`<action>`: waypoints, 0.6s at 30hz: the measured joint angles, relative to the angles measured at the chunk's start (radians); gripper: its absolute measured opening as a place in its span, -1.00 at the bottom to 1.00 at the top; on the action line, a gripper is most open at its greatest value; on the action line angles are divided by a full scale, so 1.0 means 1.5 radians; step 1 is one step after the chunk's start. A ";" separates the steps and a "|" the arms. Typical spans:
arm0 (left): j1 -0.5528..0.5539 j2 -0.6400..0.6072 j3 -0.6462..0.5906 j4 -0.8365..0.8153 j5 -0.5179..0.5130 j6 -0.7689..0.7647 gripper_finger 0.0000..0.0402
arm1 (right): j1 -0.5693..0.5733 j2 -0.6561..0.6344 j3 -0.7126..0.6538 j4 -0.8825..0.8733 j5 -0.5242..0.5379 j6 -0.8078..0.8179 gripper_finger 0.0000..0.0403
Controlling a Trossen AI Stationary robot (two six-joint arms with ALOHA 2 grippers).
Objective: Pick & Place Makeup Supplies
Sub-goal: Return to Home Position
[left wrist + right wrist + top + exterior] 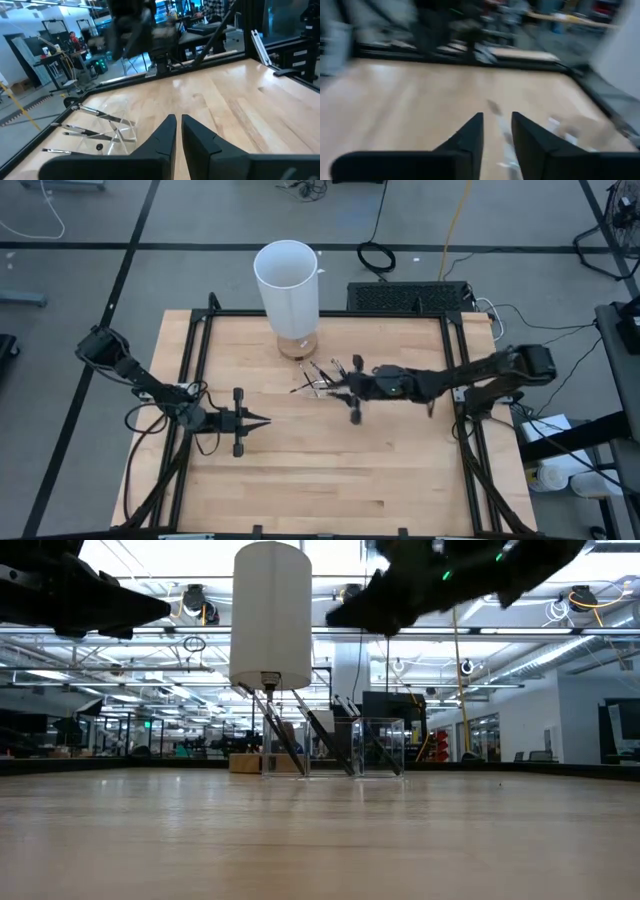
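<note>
Right tool (pixel 340 390) hung empty, gap narrow, beside the thin dark makeup brushes (pixel 318 373) in the clear plastic organizer (pixel 380 746). I guessed homing step; next it needed a clean retreat.

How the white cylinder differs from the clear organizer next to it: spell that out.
The white cylinder is tall and opaque; the clear organizer is low and see-through. The cylinder is round; the organizer looks boxy, with flat walls. The cylinder's open top shows nothing inside; the organizer holds the makeup brushes, thin dark sticks leaning at angles. Both stand side by side on the wooden table.
</note>
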 joint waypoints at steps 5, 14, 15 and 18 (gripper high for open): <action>0.000 0.000 0.000 -0.006 0.000 -0.016 -0.81 | 0.048 -0.048 -0.038 -0.008 -0.064 -0.010 -0.94; 0.002 -0.033 0.014 -0.056 -0.159 -0.010 -0.85 | 0.058 -0.127 -0.134 0.027 -0.032 0.030 -0.99; 0.008 -0.048 0.024 -0.084 -0.162 0.009 -0.89 | 0.049 -0.145 -0.142 0.028 -0.031 0.041 -0.99; 0.046 -0.107 0.072 -0.189 -0.169 0.040 -0.97 | 0.027 -0.197 -0.169 0.029 -0.039 0.060 -0.99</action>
